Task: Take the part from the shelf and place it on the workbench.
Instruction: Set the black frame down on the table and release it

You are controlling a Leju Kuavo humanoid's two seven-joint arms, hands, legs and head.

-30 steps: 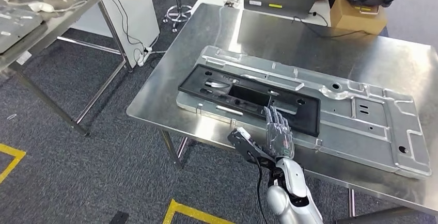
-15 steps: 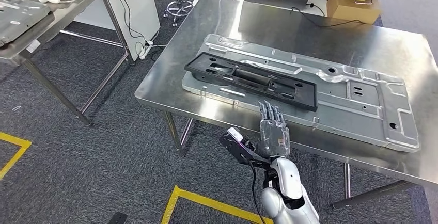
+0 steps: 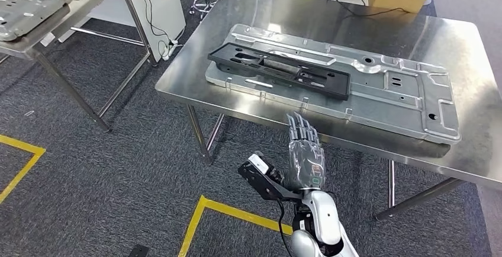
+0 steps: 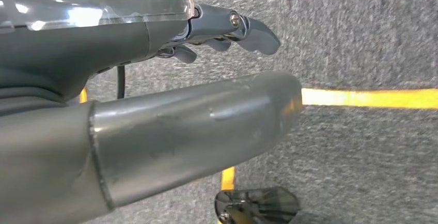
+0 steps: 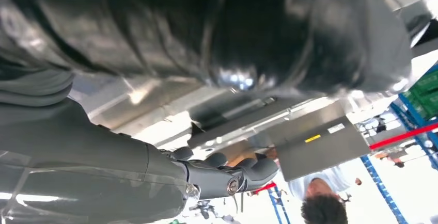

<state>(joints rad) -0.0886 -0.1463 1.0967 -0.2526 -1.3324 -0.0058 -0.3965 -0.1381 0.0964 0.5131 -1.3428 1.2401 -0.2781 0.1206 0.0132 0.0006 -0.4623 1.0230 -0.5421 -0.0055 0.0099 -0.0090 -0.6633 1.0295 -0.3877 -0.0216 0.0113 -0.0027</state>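
Workbench [image 3: 195, 70] carries black part [image 3: 278, 70] atop metal panel [image 3: 396, 94]; right hand [image 3: 305, 153] fingers released, empty.

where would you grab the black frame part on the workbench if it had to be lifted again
Probably the black frame part's near long rail, approached from the bench's front edge where the right hand hovers. It lies flat on the metal plate, long and thin, with open slots down its middle that fingers could hook into.
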